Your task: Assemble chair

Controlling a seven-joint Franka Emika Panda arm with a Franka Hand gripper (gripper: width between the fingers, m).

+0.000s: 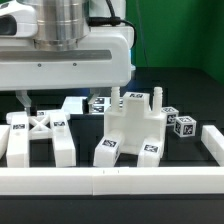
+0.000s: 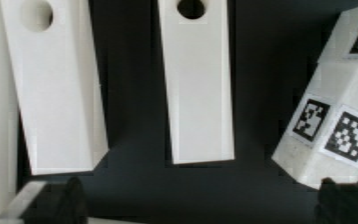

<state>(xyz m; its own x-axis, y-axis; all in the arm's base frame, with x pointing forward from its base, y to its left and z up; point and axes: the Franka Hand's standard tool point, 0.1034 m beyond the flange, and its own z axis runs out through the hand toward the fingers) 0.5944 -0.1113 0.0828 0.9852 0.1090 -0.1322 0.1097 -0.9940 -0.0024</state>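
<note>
The chair is in loose white parts. An X-ribbed panel (image 1: 36, 131) lies at the exterior view's left. A chunky block assembly (image 1: 130, 126) with upright pegs and square tags stands in the middle. In the wrist view two long white bars (image 2: 51, 95) (image 2: 208, 85), each with a hole near one end, lie side by side below the gripper, and a tagged block (image 2: 336, 120) lies beside them. My gripper (image 2: 202, 205) is open, its dark fingertips (image 2: 60, 200) wide apart with nothing between them. In the exterior view the gripper (image 1: 54, 97) hangs over the bars (image 1: 70, 105) behind the panel.
Small tagged blocks (image 1: 181, 125) lie at the exterior view's right, behind the assembly. A long white rail (image 1: 110, 181) runs along the front and another rail (image 1: 212, 140) along the right side. The table is black.
</note>
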